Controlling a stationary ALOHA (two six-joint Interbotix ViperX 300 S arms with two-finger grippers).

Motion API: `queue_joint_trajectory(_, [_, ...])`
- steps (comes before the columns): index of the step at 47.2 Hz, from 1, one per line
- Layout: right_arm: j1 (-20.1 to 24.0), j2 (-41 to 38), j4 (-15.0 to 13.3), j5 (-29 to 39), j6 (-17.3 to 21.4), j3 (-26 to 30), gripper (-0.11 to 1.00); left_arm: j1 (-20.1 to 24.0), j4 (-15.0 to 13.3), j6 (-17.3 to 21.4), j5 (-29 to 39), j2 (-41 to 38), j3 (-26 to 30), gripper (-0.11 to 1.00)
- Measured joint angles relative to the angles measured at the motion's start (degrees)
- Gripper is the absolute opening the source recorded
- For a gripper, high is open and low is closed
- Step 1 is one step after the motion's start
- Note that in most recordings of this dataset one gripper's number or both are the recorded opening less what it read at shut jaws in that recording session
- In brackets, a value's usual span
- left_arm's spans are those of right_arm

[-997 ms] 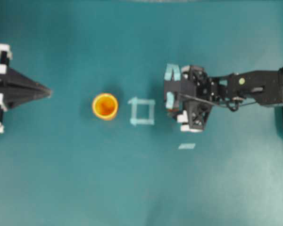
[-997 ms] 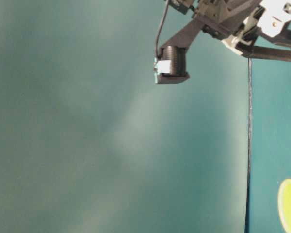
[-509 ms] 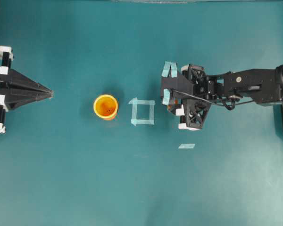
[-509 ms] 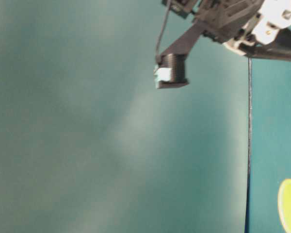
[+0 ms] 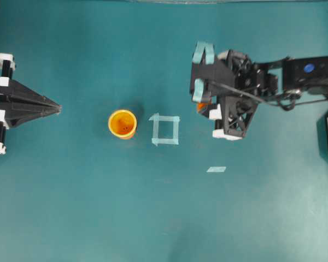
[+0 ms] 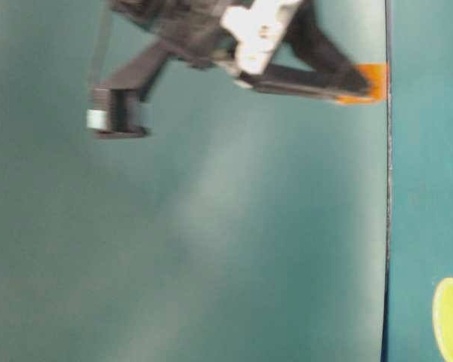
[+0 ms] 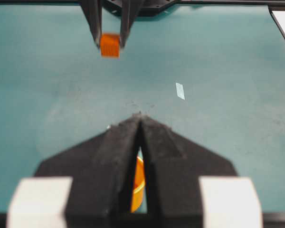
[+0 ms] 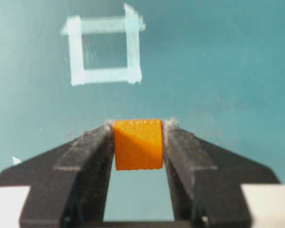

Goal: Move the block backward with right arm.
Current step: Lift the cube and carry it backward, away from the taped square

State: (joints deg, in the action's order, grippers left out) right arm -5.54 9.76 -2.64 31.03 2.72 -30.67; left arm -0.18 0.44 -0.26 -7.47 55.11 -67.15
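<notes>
The right gripper (image 8: 137, 142) fingers are clamping the orange block (image 8: 138, 144) aloft; a loosening grip risks dropping it.

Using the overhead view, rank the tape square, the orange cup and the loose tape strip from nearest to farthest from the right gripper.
Measured from the right gripper, which is holding the block:
1. Tape square: just left of the gripper and slightly below it in the picture.
2. Loose tape strip: below the gripper, a little to the right.
3. Orange cup: farthest left, beyond the square.
</notes>
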Motion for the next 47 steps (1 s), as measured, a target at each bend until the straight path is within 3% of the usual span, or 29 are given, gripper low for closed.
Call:
queue_joint_trajectory(11, [0.0,1.5,-0.1,1.3,0.0,4.1,0.4,0.0,0.0,0.0,0.0,0.0,0.0,0.0])
queue_joint_trajectory(24, [-0.9,1.5,-0.3,1.4,0.0,4.7,0.4,0.0,0.0,0.0,0.0,0.1,0.0,0.0])
queue_joint_trajectory(47, [-15.4,1.3,-0.6,1.3,0.0,6.3,0.4,0.0,0.0,-0.3,0.0,0.1,0.0,0.0])
